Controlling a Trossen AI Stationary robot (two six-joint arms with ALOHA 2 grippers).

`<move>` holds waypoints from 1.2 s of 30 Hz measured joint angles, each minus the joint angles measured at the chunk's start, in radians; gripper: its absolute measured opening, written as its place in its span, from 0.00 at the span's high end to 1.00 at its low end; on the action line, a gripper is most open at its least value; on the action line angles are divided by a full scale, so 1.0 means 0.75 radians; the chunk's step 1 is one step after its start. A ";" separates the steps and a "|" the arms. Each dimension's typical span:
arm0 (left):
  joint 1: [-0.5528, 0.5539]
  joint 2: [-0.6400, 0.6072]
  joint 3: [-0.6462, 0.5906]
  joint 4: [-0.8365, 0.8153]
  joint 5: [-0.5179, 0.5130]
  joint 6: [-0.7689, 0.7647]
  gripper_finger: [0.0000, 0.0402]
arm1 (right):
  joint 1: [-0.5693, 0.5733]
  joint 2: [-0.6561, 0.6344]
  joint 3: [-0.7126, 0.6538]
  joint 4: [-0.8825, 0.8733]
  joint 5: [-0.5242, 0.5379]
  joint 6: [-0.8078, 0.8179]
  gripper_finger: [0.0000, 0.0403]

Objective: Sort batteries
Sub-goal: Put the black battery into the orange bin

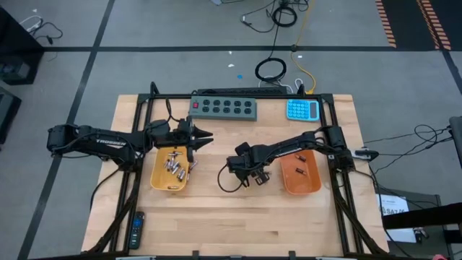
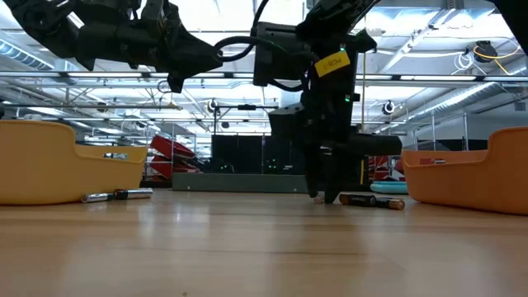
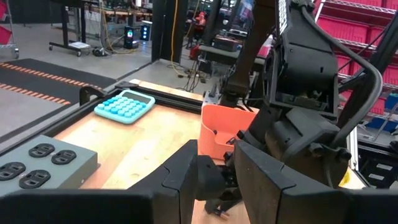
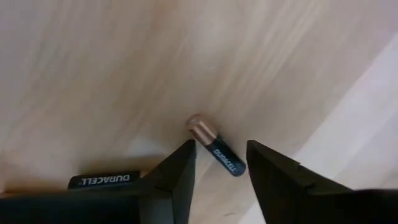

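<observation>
My right claw (image 4: 217,171) sits low over the table (image 4: 93,56), fingers apart, straddling 1 dark battery (image 4: 216,146), not gripped. A 2nd battery (image 4: 102,180) lies beside. Left claw (image 1: 204,136) hovers narrow above the yellow tray (image 1: 170,185) holding more batteries (image 1: 173,165).

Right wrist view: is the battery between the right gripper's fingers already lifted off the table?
No: the battery lies flat on the wooden table, between the open right gripper.
</observation>
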 joint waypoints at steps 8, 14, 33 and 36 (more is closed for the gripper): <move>0.000 0.000 0.000 -0.009 0.000 0.011 0.72 | 0.000 -0.010 -0.006 0.016 0.000 0.007 0.96; 0.000 0.000 0.000 -0.030 0.000 0.006 0.72 | -0.002 -0.065 -0.010 0.000 0.046 0.123 0.99; -0.042 0.001 0.000 -0.103 0.000 -0.035 0.72 | 0.025 -0.733 -0.240 -0.756 -0.192 1.035 0.99; -0.069 0.001 0.000 -0.102 -0.001 -0.035 0.72 | 0.023 -0.759 -0.405 -0.661 -0.200 1.096 0.96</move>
